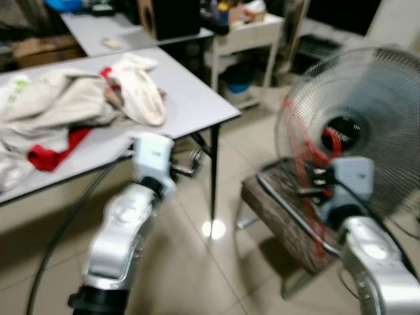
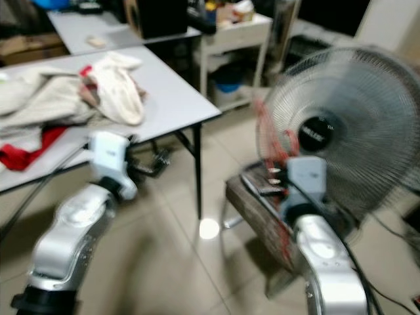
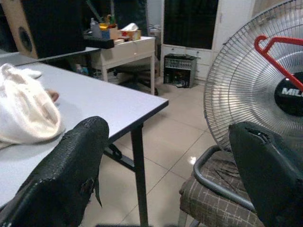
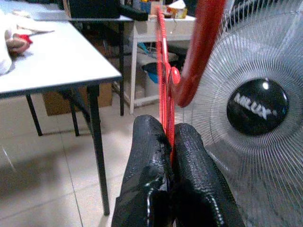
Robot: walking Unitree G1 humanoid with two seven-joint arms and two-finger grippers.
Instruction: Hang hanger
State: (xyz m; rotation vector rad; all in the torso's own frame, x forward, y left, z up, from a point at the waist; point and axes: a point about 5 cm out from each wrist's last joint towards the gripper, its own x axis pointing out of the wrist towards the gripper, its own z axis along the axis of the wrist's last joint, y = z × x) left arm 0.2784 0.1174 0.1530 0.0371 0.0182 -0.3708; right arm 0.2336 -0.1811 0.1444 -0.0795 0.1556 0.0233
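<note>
Robot carried a red hanger, with nowhere yet to hang it

The right gripper (image 4: 171, 137) pinched the red hanger (image 4: 163, 61) tight between its fingers, held up before a standing fan (image 1: 357, 128); the hanging itself looked undone. The left gripper (image 3: 165, 170) gaped wide, empty, off the corner of a grey table (image 1: 190, 98) strewn with clothes (image 1: 79, 98). A chair (image 1: 289, 216) stood close ahead.

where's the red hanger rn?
Red hanger is pinched in the right gripper, on the robot's right, in front of the standing fan and above the chair.
</note>
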